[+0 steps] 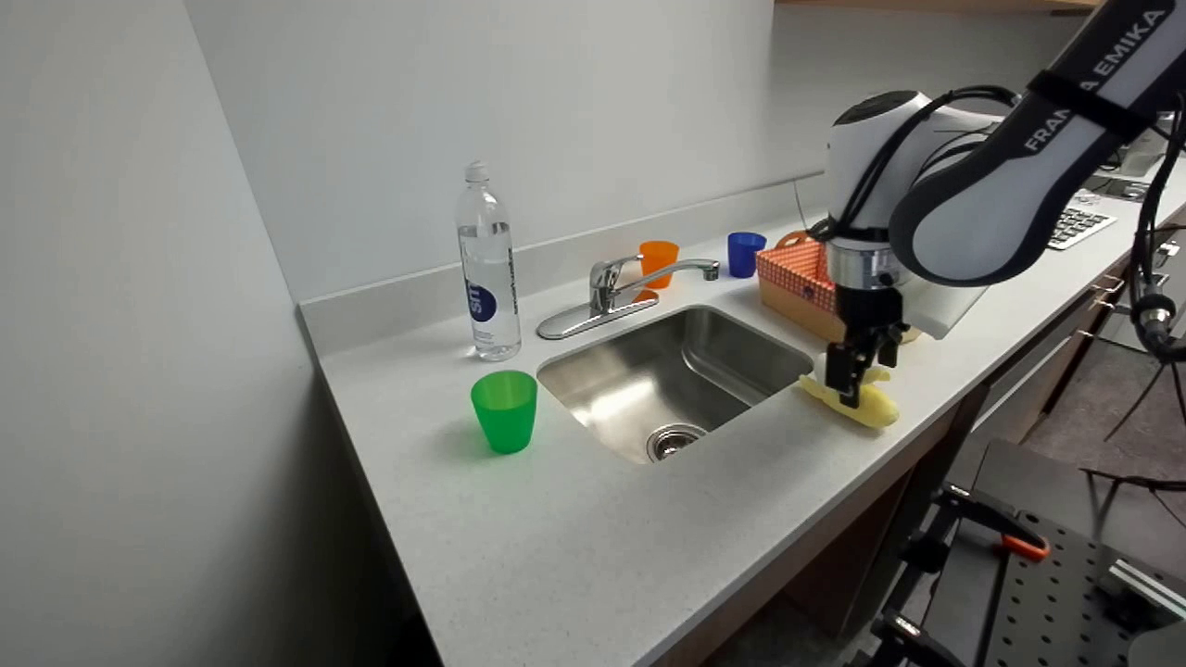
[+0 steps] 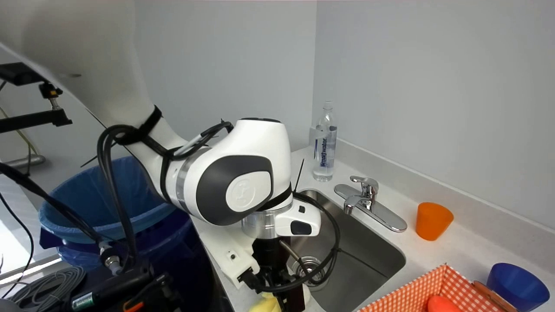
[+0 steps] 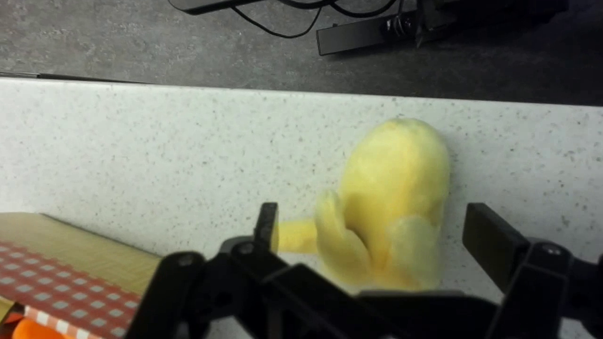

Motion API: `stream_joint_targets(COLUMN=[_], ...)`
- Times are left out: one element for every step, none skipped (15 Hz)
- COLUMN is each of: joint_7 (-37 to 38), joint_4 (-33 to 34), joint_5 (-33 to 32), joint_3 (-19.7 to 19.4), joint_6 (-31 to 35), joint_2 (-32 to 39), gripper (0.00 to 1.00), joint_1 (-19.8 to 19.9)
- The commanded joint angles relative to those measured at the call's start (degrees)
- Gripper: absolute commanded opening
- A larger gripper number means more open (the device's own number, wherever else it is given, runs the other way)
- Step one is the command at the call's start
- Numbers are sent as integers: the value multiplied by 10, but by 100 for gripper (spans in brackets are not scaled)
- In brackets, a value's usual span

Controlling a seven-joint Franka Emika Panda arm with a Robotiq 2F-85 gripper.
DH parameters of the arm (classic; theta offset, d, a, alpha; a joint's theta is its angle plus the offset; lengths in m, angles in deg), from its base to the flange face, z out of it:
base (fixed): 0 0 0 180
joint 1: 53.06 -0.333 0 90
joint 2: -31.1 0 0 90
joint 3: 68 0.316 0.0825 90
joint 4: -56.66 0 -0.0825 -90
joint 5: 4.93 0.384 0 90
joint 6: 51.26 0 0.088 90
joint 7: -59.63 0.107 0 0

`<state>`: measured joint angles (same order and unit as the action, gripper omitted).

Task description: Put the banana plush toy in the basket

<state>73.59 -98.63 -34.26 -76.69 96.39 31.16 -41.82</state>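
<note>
On the wrist view my black two-fingered gripper [image 3: 372, 223] stood wide, and the soft pale-yellow banana plush toy [image 3: 395, 174] lay on the white counter [image 3: 141, 155] between its fingers [image 3: 494, 247], ungripped. A shallow rectangular basket [image 3: 66, 292], tan with red-and-white gingham, sat near the gripper, past the finger at picture left. I took this for the grasping step; next I would need to close evenly on the plush body, lift it, and carry it over the basket's rim.

In an exterior view, the dark-edged white arm [image 1: 973, 222] above the gripper showed "FRAN" and "A EMIKA" either side of a black strap [image 1: 1086, 102]. Well apart from the gripper, across the steel sink [image 1: 630, 389], stood a tall clear plastic bottle [image 1: 491, 278].

In an exterior view, the bottle's label [image 2: 324, 151] read "smartwater"; part of the toy showed beside the gripper.
</note>
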Motion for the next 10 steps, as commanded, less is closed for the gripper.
stream_joint_targets(joint_7=[40,41,35,26,19,8,-7,-17,-37,-52], joint_4=[-12,-14,-17,-18,-19,-20,-22,-23,-22,-21], joint_5=[-50,-52,-47,-39,-33,-25,-13,-4,14,30], joint_3=[-9,-10,-11,-11,-11,-10,-10,-10,-9,-9], joint_6=[32,34,33,29,26,23,19,17,10,7], joint_2=[14,14,10,5,-2,-10,-21,-31,-45,-57], gripper=[74,66,58,49,42,34,27,20,12,6], joint_1=[-3,-4,-4,-5,-4,-4,-3,-3,-2,-1])
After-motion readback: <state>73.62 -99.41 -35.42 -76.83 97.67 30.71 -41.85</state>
